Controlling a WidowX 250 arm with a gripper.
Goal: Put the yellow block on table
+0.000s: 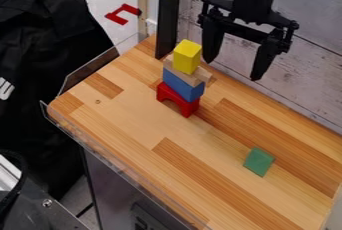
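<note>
Yellow block (187,56) at the top of a stack near the far left corner of the table (133,105); directly beneath it, in descending order, a natural wood piece (202,75), a blue block (182,85) and a red arch (176,98) standing on the surface. A black post (168,16) rises just behind the stack, and a plank wall (304,71) runs along the far edge. A green block (259,161) lies well apart, towards the right end. Transparent panels (90,70) border the left and near edges (dark fabric (53,39) hangs beyond the left one). Tabletop extends from the stack to the near edge, and between stack and green block. The gripper (232,70) hangs by the far edge, right of the stack, jaws released and spread wide.
</note>
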